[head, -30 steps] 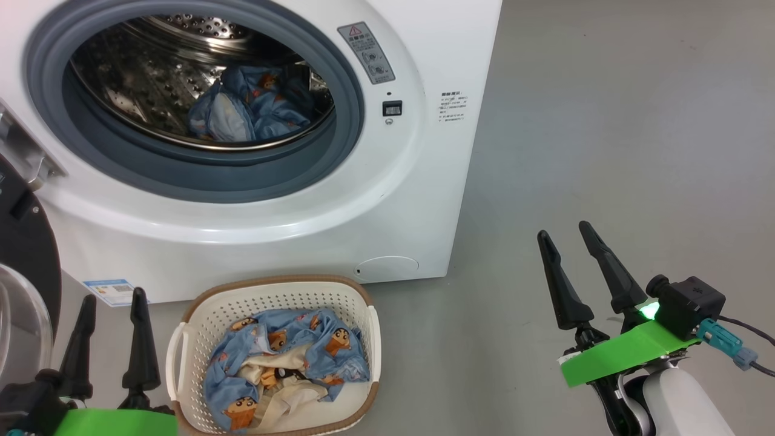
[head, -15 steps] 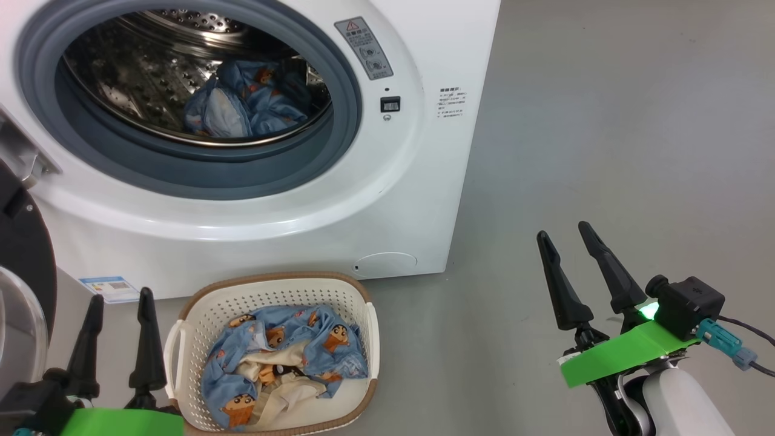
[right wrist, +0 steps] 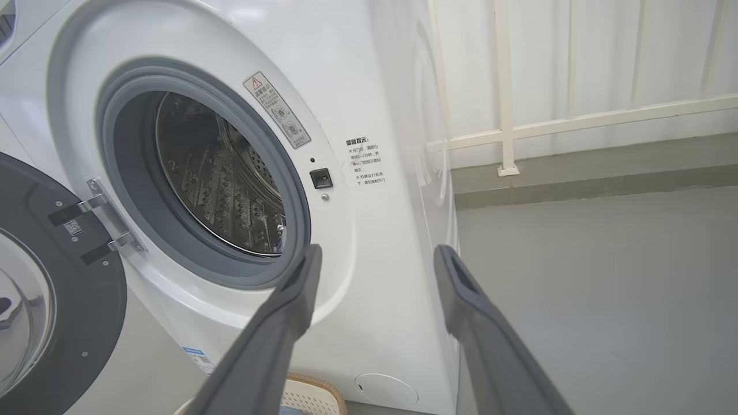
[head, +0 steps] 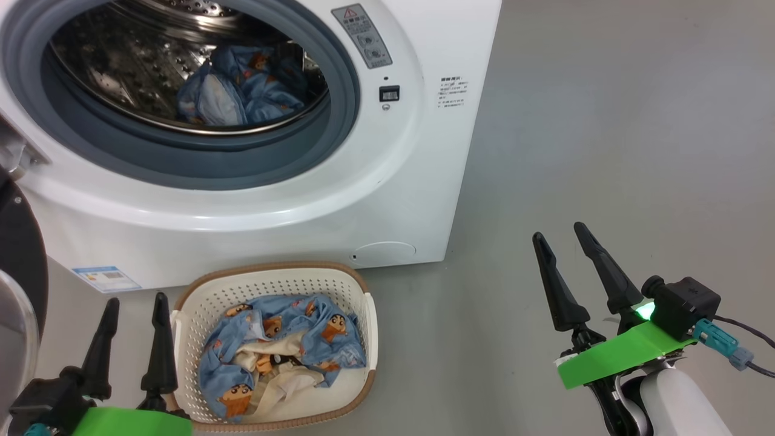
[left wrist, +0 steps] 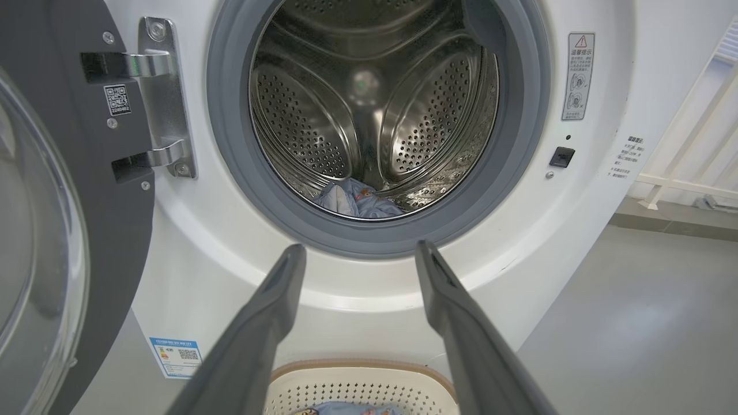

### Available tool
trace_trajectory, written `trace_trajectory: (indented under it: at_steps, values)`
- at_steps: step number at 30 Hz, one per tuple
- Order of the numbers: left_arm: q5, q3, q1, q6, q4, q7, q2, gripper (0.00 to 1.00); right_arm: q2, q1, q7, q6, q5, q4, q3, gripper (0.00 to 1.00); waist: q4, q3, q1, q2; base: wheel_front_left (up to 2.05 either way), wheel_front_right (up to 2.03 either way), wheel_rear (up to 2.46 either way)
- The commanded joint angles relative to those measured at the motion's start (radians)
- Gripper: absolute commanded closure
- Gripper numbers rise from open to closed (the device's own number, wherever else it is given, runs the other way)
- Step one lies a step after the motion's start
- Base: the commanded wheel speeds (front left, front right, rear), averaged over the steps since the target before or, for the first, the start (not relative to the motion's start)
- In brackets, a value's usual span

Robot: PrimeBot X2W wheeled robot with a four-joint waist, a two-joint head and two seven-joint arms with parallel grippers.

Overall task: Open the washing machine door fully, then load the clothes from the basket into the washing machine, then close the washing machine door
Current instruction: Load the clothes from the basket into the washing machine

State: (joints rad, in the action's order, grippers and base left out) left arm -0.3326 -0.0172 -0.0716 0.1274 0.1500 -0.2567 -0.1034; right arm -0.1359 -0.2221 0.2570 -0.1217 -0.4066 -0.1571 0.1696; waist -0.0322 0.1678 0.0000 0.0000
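Close in front, basket point(head: 266, 267): on the floor point(head: 605, 121), its far rim just beside the washing machine point(head: 387, 181); some clothes point(head: 284, 342) lie in it.
left side: washing machine door point(head: 21, 242) hangs open, close to the left gripper point(head: 136, 300), so there is little room.
right side: lots of bare floor around the right gripper point(head: 557, 231), up to a white rail point(right wrist: 507, 132) far back.
drum point(head: 139, 72): mouth wide open, blue cloth point(head: 242, 91) at its bottom.
change: the camera has tipped, so the machine sits higher in the head view; left gripper is now nearer the basket's left handle; right gripper has hardly moved.
left gripper: fingers wide, holding nothing; cannot tell if one finger touches the basket.
right gripper: fingers wide, holding nothing, well apart from the basket.
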Motion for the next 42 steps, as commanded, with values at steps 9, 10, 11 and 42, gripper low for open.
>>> trace_trajectory:
  at_steps: [9,10,11,42]
  values:
    - [-0.027,-0.003,-0.079,0.003,0.017,-0.005,-0.054,0.0,0.013,-0.028,0.005,-0.009,0.008,0.041,0.012,0.0,-0.008,0.093,0.0,0.0,0.0,0.0,0.0]
    - [-0.029,0.0,-0.085,0.003,0.021,-0.005,-0.055,0.0,0.014,-0.031,0.005,-0.009,0.009,0.043,0.01,0.0,-0.008,0.105,0.0,0.0,0.0,0.0,0.0]
    - [-0.032,0.003,-0.092,0.003,0.028,-0.005,-0.057,0.0,0.015,-0.036,0.005,-0.009,0.01,0.045,0.008,0.0,-0.009,0.117,0.0,0.0,0.0,0.0,0.0]
    - [-0.186,0.228,-0.45,0.003,0.397,-0.005,-0.19,0.0,0.069,-0.199,0.005,-0.009,0.041,0.112,0.004,0.0,-0.074,0.522,0.0,0.0,0.0,0.0,0.0]
